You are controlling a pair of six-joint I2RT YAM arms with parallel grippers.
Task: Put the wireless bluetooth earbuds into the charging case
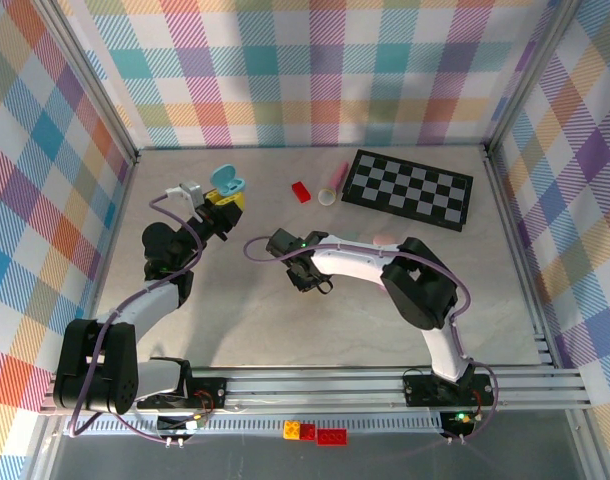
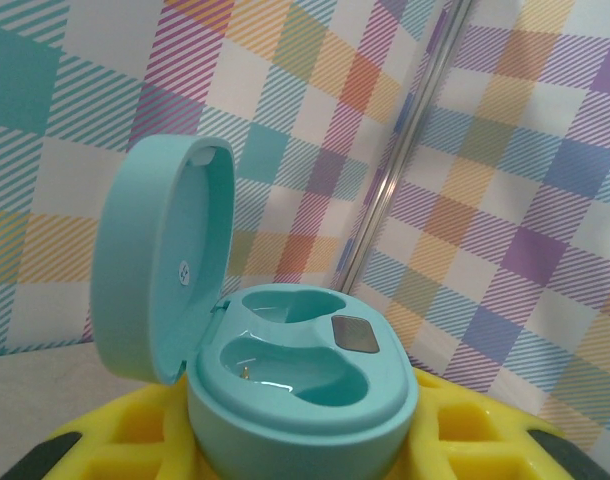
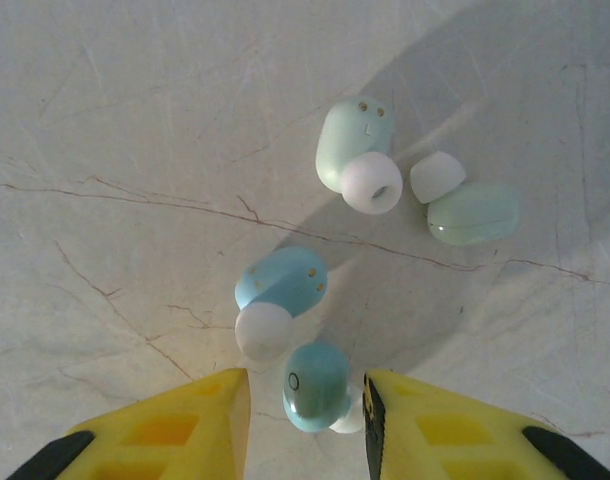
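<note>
In the left wrist view my left gripper (image 2: 305,455) is shut on the base of a teal charging case (image 2: 305,385). Its lid (image 2: 160,255) stands open and both wells are empty. From above, the case (image 1: 228,184) is held at the back left by the left gripper (image 1: 223,203). In the right wrist view several earbuds lie on the table. One teal earbud (image 3: 317,385) lies between my right gripper's (image 3: 307,425) yellow fingers (image 3: 185,430), with a gap on its left side. A second teal bud (image 3: 280,285) lies just beyond it. Two mint buds (image 3: 355,150) (image 3: 470,212) lie farther off. From above, the right gripper (image 1: 313,280) is low over mid-table.
A checkerboard (image 1: 409,188) lies at the back right. A red brick (image 1: 301,191), a white round piece (image 1: 327,196) and a pink stick (image 1: 338,176) sit near it. A pink case (image 1: 383,238) lies behind the right arm. Plaid walls enclose the table.
</note>
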